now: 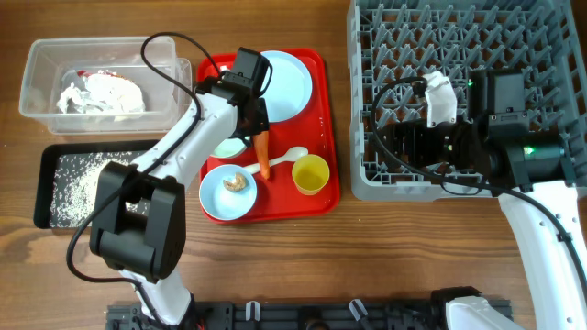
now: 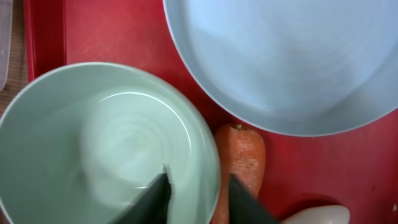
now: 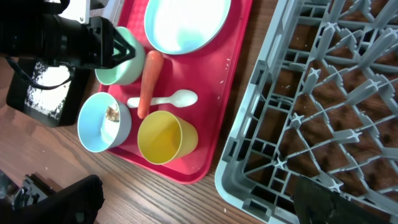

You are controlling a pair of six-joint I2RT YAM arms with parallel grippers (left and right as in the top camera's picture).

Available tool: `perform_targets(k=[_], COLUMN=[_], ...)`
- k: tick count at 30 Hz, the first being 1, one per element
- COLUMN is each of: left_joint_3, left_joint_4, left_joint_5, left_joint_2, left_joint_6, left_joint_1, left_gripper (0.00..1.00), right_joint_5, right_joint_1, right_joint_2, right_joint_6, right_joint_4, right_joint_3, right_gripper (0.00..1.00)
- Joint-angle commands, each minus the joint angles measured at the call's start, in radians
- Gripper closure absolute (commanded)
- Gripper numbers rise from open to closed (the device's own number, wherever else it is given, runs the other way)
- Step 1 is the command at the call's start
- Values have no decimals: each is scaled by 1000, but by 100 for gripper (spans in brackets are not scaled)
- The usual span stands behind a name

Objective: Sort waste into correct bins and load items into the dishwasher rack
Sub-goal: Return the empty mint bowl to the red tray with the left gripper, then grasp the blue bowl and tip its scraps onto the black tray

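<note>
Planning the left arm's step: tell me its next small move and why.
Probably lower and shut the left gripper on the rim of the pale green bowl. Its fingers stand open astride that rim, one inside the bowl, the other outside over the carrot, which lies close beside the bowl. So nudge bowlward first, to avoid pinching the carrot.

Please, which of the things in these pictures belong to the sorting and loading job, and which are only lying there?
Belong to the job: carrot, rice grains, food scrap, crumpled paper; clear tub, black tray; plate, green bowl, light blue bowl, spoon, yellow cup; dishwasher rack.

Only lying there: red serving tray, which merely carries the dishes; wooden table.
</note>
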Motion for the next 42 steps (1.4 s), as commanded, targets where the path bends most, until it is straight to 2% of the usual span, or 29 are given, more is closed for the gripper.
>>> perform_targets(k=[1,2,4,5,6,8,11,14,17,20,24,27,29,31,33,36,38,42], left_joint_3=[18,46,182,255,308,321,275,141,19,-85,-249,-260,-243,-159,-16,64,66,64], left_joint_4=[2,-30,-200,-296,-372,-466,-601,-562,-478,-391,-191,-159,-168,-247,-367,-400,-405,-418], left_joint_5=[-21,-14,-9,13,64,138,143,148,165,160,154,143,127,143,139,177,285,534], left_joint_2=[3,-1,-18,-29,-42,-69,-69,-69,-69,-69,-69,-69,-69,-78,-129,-224,-283,-283], left_joint_6=[-2,-1,-1,0,0,0,-17,-70,-99,-124,-124,-124,-124,-124,-72,5,95,303], left_joint_1=[8,13,22,22,19,0,-55,-126,-178,-172,-164,-164,-148,-111,-32,111,280,583], left_gripper=[34,29,25,27,37,43,43,41,42,44,64,96,96,96,96,96,96,96], right_joint_5=[10,10,10,10,10,10,9,10,10,10,10,10,10,10,10,10,17,33], right_joint_1=[3,3,3,3,3,3,3,3,3,3,3,3,3,3,3,3,3,3], right_joint_2=[7,7,7,7,7,7,7,7,7,7,7,7,7,7,7,7,7,7], right_joint_6=[6,6,5,5,6,6,7,5,5,5,5,7,7,7,6,6,6,5], right_joint_4=[2,3,6,6,5,-4,-10,-9,-11,-28,-29,-29,-29,-29,-30,-27,-24,-24], right_joint_3=[-3,-3,-3,-3,-3,-3,-3,-3,-3,-3,-3,-3,-3,-3,-3,-3,-3,-3], right_gripper=[0,0,0,0,0,0,0,0,0,0,0,0,0,0,0,0,1,0])
